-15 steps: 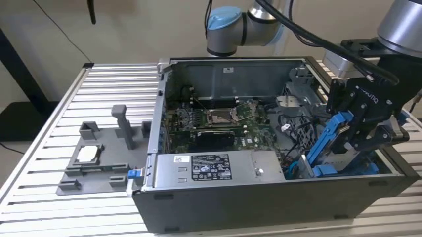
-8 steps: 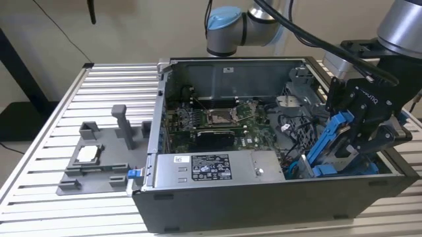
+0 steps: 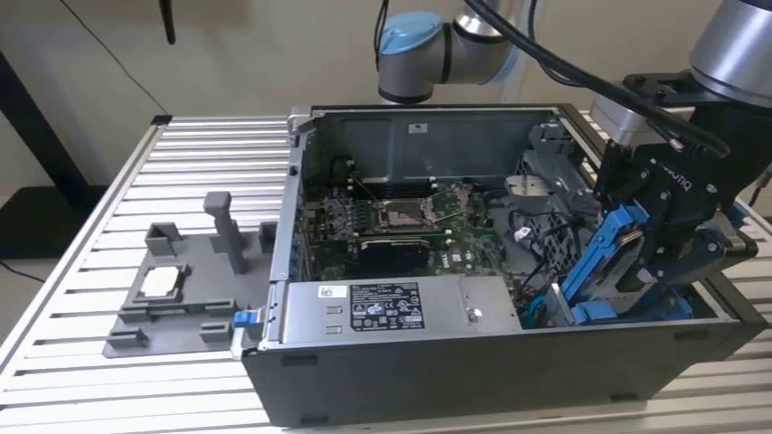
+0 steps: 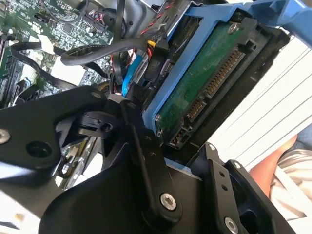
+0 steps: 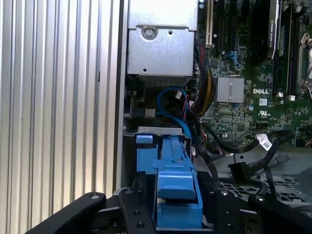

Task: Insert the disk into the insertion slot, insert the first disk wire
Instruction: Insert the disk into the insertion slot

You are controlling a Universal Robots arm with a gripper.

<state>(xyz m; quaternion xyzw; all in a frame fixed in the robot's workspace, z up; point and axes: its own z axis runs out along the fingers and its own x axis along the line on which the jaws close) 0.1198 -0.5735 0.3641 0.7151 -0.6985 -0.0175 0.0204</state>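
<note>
Claw (image 3: 661,271) part open around disk (image 3: 607,258); arm (image 3: 736,45) angled down; disk tilted at insertion slot (image 3: 627,314).

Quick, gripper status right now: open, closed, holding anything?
Gripper: part open around the disk, jaws on either side of it.

Soft, even light is falling from above in the exterior view, brightening the ribbed counter (image 3: 205,145) while the computer case (image 3: 483,380) interior is lying in shade. In the second wrist view, pale slats are glaring white beside the disk (image 4: 204,78).
</note>
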